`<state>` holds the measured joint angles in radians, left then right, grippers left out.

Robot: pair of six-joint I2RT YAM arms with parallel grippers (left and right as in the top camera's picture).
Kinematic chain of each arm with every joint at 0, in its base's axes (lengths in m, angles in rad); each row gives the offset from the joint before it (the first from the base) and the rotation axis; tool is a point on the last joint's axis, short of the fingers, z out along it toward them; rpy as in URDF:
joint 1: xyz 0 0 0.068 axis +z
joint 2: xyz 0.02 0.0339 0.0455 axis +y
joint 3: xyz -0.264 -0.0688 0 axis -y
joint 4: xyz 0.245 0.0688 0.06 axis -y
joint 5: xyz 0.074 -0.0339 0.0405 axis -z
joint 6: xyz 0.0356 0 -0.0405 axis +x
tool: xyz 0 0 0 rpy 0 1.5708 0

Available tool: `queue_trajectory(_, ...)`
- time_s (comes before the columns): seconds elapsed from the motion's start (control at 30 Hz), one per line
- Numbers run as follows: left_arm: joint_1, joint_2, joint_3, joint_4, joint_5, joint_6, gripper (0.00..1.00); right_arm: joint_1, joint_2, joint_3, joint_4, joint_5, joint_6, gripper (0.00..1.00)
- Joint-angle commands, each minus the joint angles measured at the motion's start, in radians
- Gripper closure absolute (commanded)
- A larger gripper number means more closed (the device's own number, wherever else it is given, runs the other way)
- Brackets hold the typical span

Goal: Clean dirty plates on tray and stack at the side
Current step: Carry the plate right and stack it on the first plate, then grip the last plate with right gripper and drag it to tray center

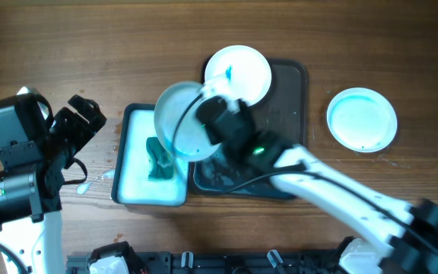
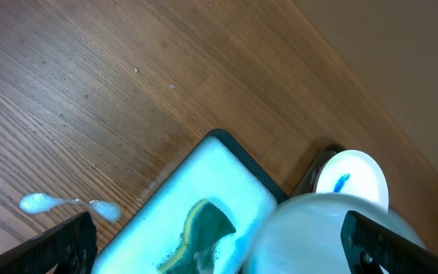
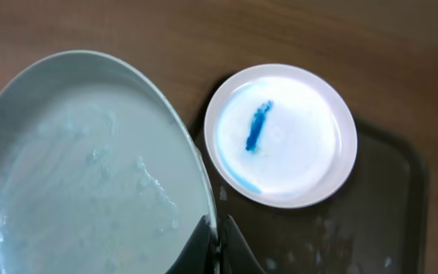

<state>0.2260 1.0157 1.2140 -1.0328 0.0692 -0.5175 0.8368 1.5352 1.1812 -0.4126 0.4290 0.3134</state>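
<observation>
Wooden counter point(image 1: 67, 46), dark tray point(image 1: 299, 76) at centre, streaked plate point(image 1: 238, 72) on its far end; right gripper point(image 3: 217, 242) pinching soapy plate point(image 1: 177, 122) by the rim, tilted over basin point(image 1: 128, 190) with sponge point(image 1: 158, 164); clean plate point(image 1: 362, 119) towards right edge; left gripper point(image 1: 88, 116) spread, near left edge

Robot lab bench (wood-grain table point(image 1: 204, 30)), staged dishwashing with soapy basin point(image 1: 138, 107).

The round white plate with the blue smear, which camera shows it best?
Right wrist view: the round white plate with the blue smear shows whole and large. Overhead shows it small; left wrist, partly hidden.
</observation>
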Motion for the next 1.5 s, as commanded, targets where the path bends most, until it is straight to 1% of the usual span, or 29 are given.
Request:
queue_trajectory(0.0,0.008,0.002,0.011,0.003,0.001,0.013,0.0,-0.246,-0.165,0.003,-0.092,-0.24,0.189,0.96)
queue_trajectory(0.03,0.008,0.002,0.011,0.003,0.001,0.012,0.0,-0.319,-0.181,0.003,-0.133,-0.251,0.208,0.96)
queue_trajectory(0.1,0.008,0.002,0.011,0.003,0.001,0.012,0.0,-0.547,-0.19,0.002,-0.257,-0.277,0.239,0.96)
queue_trajectory(0.17,0.008,0.002,0.011,0.002,0.001,0.012,0.0,-0.784,-0.156,0.002,-0.367,-0.3,0.239,0.96)
queue_trajectory(0.23,0.008,0.002,0.011,0.002,0.001,0.012,0.0,-0.954,-0.102,0.002,-0.412,-0.3,0.236,0.95)
queue_trajectory(0.33,0.008,0.002,0.011,0.002,0.001,0.013,0.0,-1.114,-0.002,0.002,-0.438,-0.331,0.236,0.96)
queue_trajectory(0.4,0.008,0.002,0.011,0.002,0.001,0.013,0.0,-1.18,0.086,0.002,-0.459,-0.352,0.236,0.96)
queue_trajectory(0.43,0.008,0.002,0.011,0.003,0.001,0.013,0.0,-1.191,0.12,0.002,-0.47,-0.352,0.235,0.96)
queue_trajectory(0.5,0.008,0.002,0.011,0.003,0.001,0.012,0.0,-1.189,0.18,0.002,-0.489,-0.352,0.233,0.96)
queue_trajectory(0.53,0.008,0.002,0.011,0.003,0.001,0.012,0.0,-1.188,0.197,0.002,-0.494,-0.352,0.232,0.89)
queue_trajectory(0.57,0.008,0.002,0.011,0.003,0.001,0.013,0.0,-1.188,0.203,0.002,-0.497,-0.352,0.233,0.78)
queue_trajectory(0.63,0.008,0.002,0.011,0.002,0.001,0.013,0.0,-1.186,0.184,0.008,-0.505,-0.37,0.21,0.67)
queue_trajectory(0.67,0.008,0.002,0.011,0.002,0.001,0.013,0.0,-1.181,0.171,0.013,-0.505,-0.389,0.185,0.62)
queue_trajectory(0.73,0.008,0.002,0.011,0.002,0.001,0.013,0.0,-1.128,0.107,0.019,-0.488,-0.478,0.132,0.6)
queue_trajectory(0.77,0.008,0.002,0.011,0.002,0.001,0.012,0.0,-1.083,0.065,0.019,-0.455,-0.549,0.074,0.57)
queue_trajectory(0.8,0.008,0.002,0.011,0.002,0.001,0.013,0.0,-1.046,0.037,0.019,-0.424,-0.598,0.025,0.57)
queue_trajectory(0.87,0.008,0.002,0.011,0.003,0.001,0.012,0.0,-0.901,-0.024,0.019,-0.291,-0.734,-0.14,0.57)
queue_trajectory(0.9,0.008,0.002,0.011,0.002,0.001,0.013,0.0,-0.843,-0.029,0.018,-0.235,-0.736,-0.171,0.52)
queue_trajectory(0.93,0.008,0.002,0.011,0.003,0.001,0.012,0.0,-0.744,-0.017,0.015,-0.131,-0.709,-0.211,0.49)
queue_trajectory(1.03,0.008,0.002,0.011,0.003,0.001,0.013,0.0,-0.636,0.042,0.001,0.017,-0.585,-0.212,0.49)
queue_trajectory(1.1,0.008,0.002,0.011,0.003,0.001,0.012,0.0,-0.592,0.138,0.001,0.137,-0.497,-0.208,0.48)
queue_trajectory(1.17,0.008,0.002,0.011,0.002,0.001,0.013,0.0,-0.587,0.24,0.001,0.242,-0.511,-0.196,0.48)
queue_trajectory(1.27,0.008,0.002,0.011,0.002,0.001,0.012,0.0,-0.587,0.39,0.002,0.368,-0.56,-0.122,0.48)
queue_trajectory(1.33,0.008,0.002,0.011,0.003,0.001,0.013,0.0,-0.587,0.479,0.002,0.438,-0.561,-0.071,0.49)
queue_trajectory(1.4,0.008,0.002,0.011,0.003,0.001,0.012,0.0,-0.587,0.549,0.002,0.492,-0.581,-0.067,0.49)
queue_trajectory(1.43,0.008,0.002,0.011,0.002,0.001,0.013,0.0,-0.588,0.565,0.002,0.499,-0.584,-0.064,0.5)
queue_trajectory(1.47,0.008,0.002,0.011,0.003,0.001,0.012,0.0,-0.588,0.569,0.002,0.491,-0.583,-0.048,0.6)
